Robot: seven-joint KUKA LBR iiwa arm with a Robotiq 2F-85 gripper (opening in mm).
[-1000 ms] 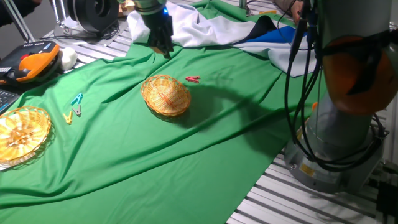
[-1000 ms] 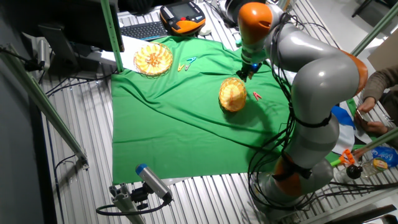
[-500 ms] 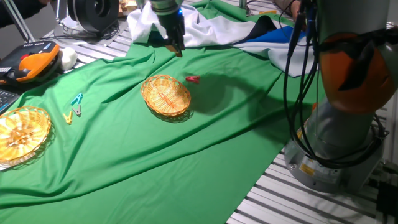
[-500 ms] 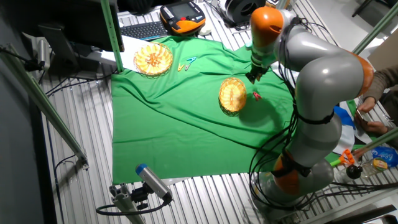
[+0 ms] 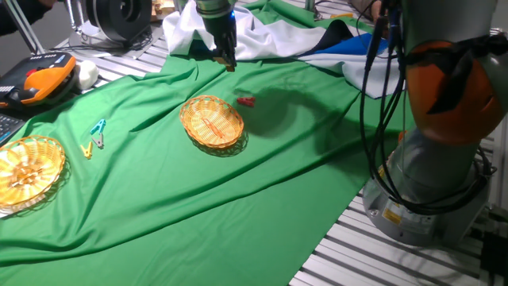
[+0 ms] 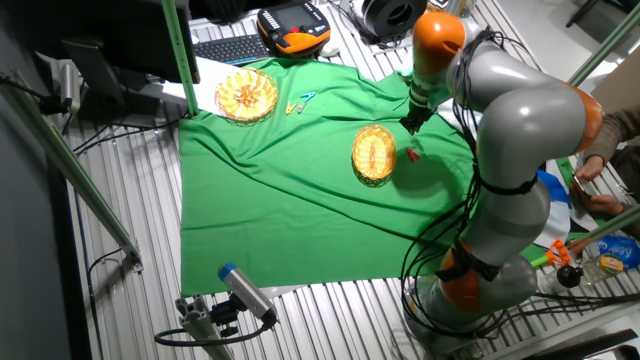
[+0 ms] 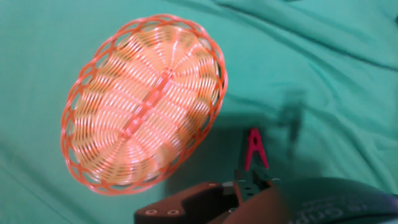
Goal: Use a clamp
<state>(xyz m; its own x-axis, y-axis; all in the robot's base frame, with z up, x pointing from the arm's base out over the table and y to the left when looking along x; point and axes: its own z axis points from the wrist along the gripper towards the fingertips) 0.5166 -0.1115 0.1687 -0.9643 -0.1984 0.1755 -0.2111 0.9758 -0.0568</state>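
Clamp (image 7: pixel 255 149) first: it is a tiny red spring clip, and I think it is very light and made of stiff plastic. A small bump could make it slide or flip on the soft green cloth (image 5: pixel 238 199). I think it will be a bit slippery too. It has two legs that spread apart at one end and a narrow tip at the other. I would take hold across the two spread legs, so that a squeeze opens the tip. I would squeeze slowly so it does not pop out.

Now where it is. In my hand view the clamp lies flat on the cloth, just ahead of my fingers and well below them. I am up in the air, well above it, not touching it. In one fixed view my gripper (image 5: pixel 225 57) hangs over the far edge of the cloth, and the clamp (image 5: pixel 247 102) is nearer the camera than I am. The small wicker basket (image 5: pixel 211 121) sits just beside the clamp, on the other side from my fingers' shadow. The clamp and the basket do not touch.

My fingers hold nothing. I cannot tell if they are spread or pressed together, as they are too small and dark in the views.
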